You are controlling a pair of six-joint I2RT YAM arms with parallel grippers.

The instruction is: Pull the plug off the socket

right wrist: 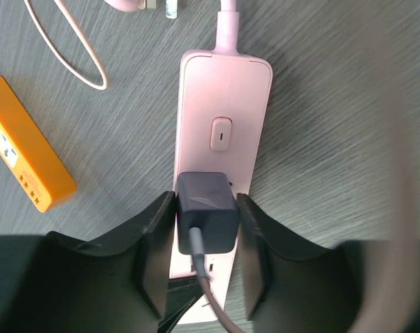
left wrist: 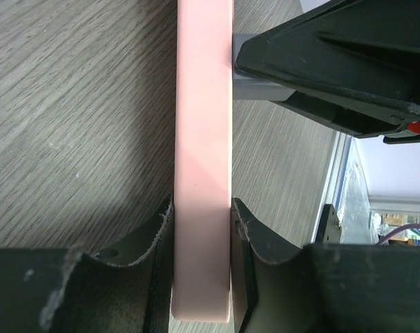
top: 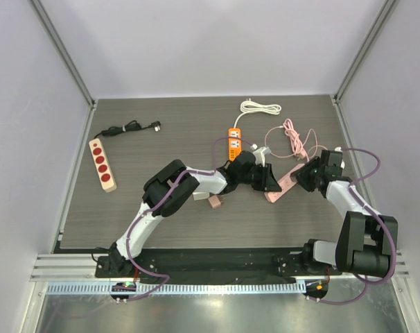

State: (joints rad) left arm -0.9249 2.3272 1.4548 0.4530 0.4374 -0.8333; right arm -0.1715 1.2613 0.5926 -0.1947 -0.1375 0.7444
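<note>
While my left claw (left wrist: pixel 202 222) clenched the pink power strip (left wrist: pixel 203 125), right of centre, my right claw (right wrist: pixel 205 202) flanked the dark plug (right wrist: pixel 206 222) at its far end; whether it gripped, I could not tell. A loose or crooked pull risked slipping off or dragging the strip.

Pale pink socket strip (right wrist: pixel 224 90), dark grey plug (right wrist: pixel 206 211), orange power strip (right wrist: pixel 26 156), grey wood-grain table (right wrist: pixel 335 139).

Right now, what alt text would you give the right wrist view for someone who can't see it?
A dark grey plug sits in a pink power strip on a grey wood-grain table, with two black fingers of the right hand flanking it closely. An orange power strip lies at the left edge.
</note>
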